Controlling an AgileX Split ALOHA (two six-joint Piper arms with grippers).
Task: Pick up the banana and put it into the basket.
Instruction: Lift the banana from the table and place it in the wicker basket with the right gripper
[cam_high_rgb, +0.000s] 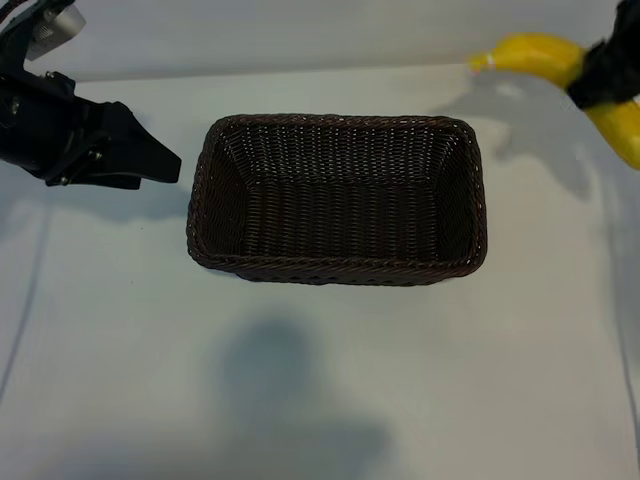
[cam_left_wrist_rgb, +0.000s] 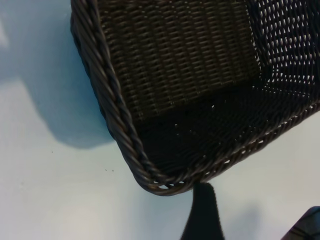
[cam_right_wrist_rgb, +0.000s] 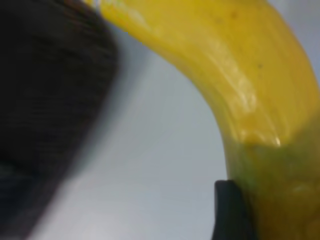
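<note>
Pale and bare, the worktop (cam_high_rgb: 330, 380) carries the basket (cam_high_rgb: 337, 268) at its middle, and the basket serves as landmark for the rest. It is a dark woven rectangle with its long sides running across the exterior view, and nothing lies in it.

Beyond the basket's far right corner, the banana (cam_high_rgb: 545, 58) is in the grip of the right pincer (cam_high_rgb: 605, 75), whose fingers are clamped across the fruit's middle. A soft shadow on the worktop beneath suggests the banana hangs clear of the surface rather than resting on it. The right wrist view confirms the grip: one dark finger (cam_right_wrist_rgb: 231, 212) presses against the yellow skin (cam_right_wrist_rgb: 235, 75).

The banana's long axis runs at a slant to the basket's long sides, arched upward at the grip. Its pale stem tip points toward the basket; the other end curves away and down past the pincer, out of sight.

The left pincer (cam_high_rgb: 150, 160) sits parked just off the basket's left end, fingers apart and holding nothing; its wrist view looks into the near corner of the basket (cam_left_wrist_rgb: 150, 170).

By my reading, pickup is done and the carry is the step in hand. Next the banana needs to travel over the rim to the basket's centre, turning its length along the basket's long side, then come down before the fingers part.
</note>
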